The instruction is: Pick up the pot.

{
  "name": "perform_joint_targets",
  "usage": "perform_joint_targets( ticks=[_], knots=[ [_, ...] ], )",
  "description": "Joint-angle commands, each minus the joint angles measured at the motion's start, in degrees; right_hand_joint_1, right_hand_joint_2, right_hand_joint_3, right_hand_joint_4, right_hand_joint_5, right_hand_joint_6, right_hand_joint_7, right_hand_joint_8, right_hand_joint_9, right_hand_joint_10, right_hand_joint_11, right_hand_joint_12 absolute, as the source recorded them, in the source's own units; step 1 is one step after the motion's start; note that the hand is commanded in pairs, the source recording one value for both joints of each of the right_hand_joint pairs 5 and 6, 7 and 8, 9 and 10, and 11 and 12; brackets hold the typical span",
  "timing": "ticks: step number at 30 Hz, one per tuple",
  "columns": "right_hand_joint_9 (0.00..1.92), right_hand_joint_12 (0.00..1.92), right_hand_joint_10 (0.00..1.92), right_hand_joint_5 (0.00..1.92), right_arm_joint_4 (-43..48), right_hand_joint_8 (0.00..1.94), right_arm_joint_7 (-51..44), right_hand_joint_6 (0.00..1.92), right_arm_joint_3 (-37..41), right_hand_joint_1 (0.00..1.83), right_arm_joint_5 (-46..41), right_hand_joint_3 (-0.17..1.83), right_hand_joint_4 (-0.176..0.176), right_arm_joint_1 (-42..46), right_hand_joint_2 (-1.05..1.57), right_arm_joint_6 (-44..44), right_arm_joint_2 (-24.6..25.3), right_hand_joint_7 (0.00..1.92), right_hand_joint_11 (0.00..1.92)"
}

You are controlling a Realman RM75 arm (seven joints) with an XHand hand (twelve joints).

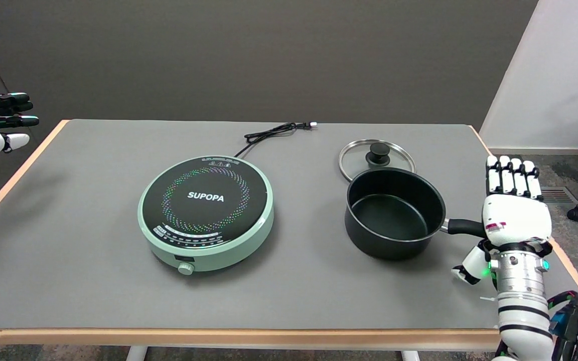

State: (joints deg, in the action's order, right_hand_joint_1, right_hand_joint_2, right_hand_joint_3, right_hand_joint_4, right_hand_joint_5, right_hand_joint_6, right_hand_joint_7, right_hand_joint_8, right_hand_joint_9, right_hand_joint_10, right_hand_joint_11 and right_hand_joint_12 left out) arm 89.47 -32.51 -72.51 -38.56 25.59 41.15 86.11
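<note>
Empty black pot [393, 213], glass lid [377, 158] behind, robot hand [515, 213] over handle

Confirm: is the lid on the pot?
No. The glass lid lies flat on the table just behind the black pot, whose inside is open and empty.

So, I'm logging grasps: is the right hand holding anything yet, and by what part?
Nothing held. The right hand is open, fingers straight, over the end of the pot's handle, not closed on it.
</note>
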Motion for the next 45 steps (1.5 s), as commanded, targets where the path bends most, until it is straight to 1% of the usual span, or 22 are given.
perform_joint_targets(
  ticks=[1,4,7,9,11,12,13,15,17,19,20,21,22,24,25,27,29,31,34,35,45],
  knots=[
    [0.01,0.01,0.01,0.01,0.8,0.01,-0.3,0.01,2.0,1.21,-1.8,1.11,-0.004,-2.2,-0.71,-6.9,-0.8,0.01,0.01],
    [0.01,0.01,0.01,0.01,0.6,0.01,-0.3,0.01,2.1,1.2,-1.8,1.08,0.016,-2.6,-0.7,-7.7,-0.8,0.01,0.01],
    [0.01,0.01,0.01,0.01,0.5,0.01,-0.3,0.01,2.2,1.2,-1.8,1.01,0.026,-2.6,-0.67,-8.3,-0.8,0.01,0.01],
    [0.01,0.01,0.01,0.01,0.4,0.01,-0.3,0.01,2.2,1.2,-1.8,0.88,0.044,-2.6,-0.62,-8.3,-0.8,0.01,0.01],
    [0.02,0.02,0.02,0.02,0.3,0.02,-0.3,0.02,2.2,1.2,-1.9,0.67,0.063,-2.6,-0.55,-8.3,-0.8,0.02,0.02],
    [0.02,0.02,0.02,0.02,0.3,0.02,-0.3,0.02,2.2,1.19,-2.1,0.58,0.124,-2.7,-0.51,-8.3,-0.7,0.02,0.02],
    [0.02,0.02,0.02,0.02,0.3,0.02,-0.3,0.02,2.2,1.19,-2.4,0.52,0.176,-2.7,-0.48,-8.3,-0.7,0.02,0.02],
    [0.02,0.02,0.02,0.02,0.3,0.02,-0.3,0.02,2.2,1.19,-2.6,0.47,0.175,-2.8,-0.45,-8.3,-0.7,0.02,0.02],
    [0.03,0.03,0.03,0.03,0.3,0.03,-0.3,0.03,2.2,1.2,-2.6,0.5,0.176,-2.8,-0.45,-8.3,-0.8,0.03,0.03],
    [0.04,0.04,0.04,0.04,0.3,0.04,-0.3,0.04,2.2,1.19,-2.6,0.73,0.176,-2.9,-0.51,-8.3,-0.8,0.04,0.04],
    [0.04,0.04,0.04,0.04,0.3,0.04,-0.3,0.04,2.2,1.19,-2.6,0.73,0.176,-2.9,-0.51,-8.2,-0.8,0.04,0.04],
    [0.05,0.05,0.05,0.05,0.3,0.05,-0.3,0.05,2.2,1.18,-2.6,0.97,0.176,-2.9,-0.57,-8.1,-0.8,0.05,0.05],
    [0.06,0.06,0.06,0.06,0.3,0.06,-0.3,0.06,2.3,1.18,-2.6,1.15,0.176,-2.9,-0.6,-8.1,-0.8,0.06,0.06],
    [0.08,0.08,0.08,0.08,0.3,0.08,-0.3,0.08,2.4,1.21,-2.6,1.29,0.173,-2.9,-0.61,-8.0,-0.8,0.08,0.08],
    [0.1,0.1,0.1,0.1,0.3,0.1,-0.3,0.1,2.5,1.21,-2.5,1.31,0.175,-2.9,-0.61,-8.0,-0.8,0.1,0.1],
    [0.22,0.22,0.22,0.22,0.3,0.22,-0.3,0.22,2.5,1.2,-2.4,1.34,0.176,-2.9,-0.66,-8.1,-0.8,0.22,0.22],
    [0.39,0.39,0.39,0.39,0.5,0.39,-0.3,0.39,2.5,1.21,-2.2,1.34,0.176,-2.9,-0.69,-8.3,-0.8,0.39,0.39],
    [0.51,0.51,0.51,0.51,0.5,0.51,-0.3,0.51,2.5,1.24,-2.1,1.25,0.175,-2.9,-0.65,-8.3,-0.8,0.51,0.51],
    [0.65,0.65,0.65,0.65,0.6,0.65,-0.3,0.65,2.5,1.23,-2.1,1.18,0.17,-2.9,-0.62,-8.3,-0.8,0.65,0.65],
    [0.67,0.67,0.67,0.67,0.6,0.67,-0.3,0.67,2.5,1.21,-2.1,1.16,0.176,-2.9,-0.61,-8.3,-0.8,0.67,0.67],
    [0.75,0.75,0.75,0.75,0.1,0.75,-0.3,0.75,2.3,1.23,-2.5,1.11,0.176,-3.0,-0.57,-8.3,-0.9,0.75,0.75]
  ],
)
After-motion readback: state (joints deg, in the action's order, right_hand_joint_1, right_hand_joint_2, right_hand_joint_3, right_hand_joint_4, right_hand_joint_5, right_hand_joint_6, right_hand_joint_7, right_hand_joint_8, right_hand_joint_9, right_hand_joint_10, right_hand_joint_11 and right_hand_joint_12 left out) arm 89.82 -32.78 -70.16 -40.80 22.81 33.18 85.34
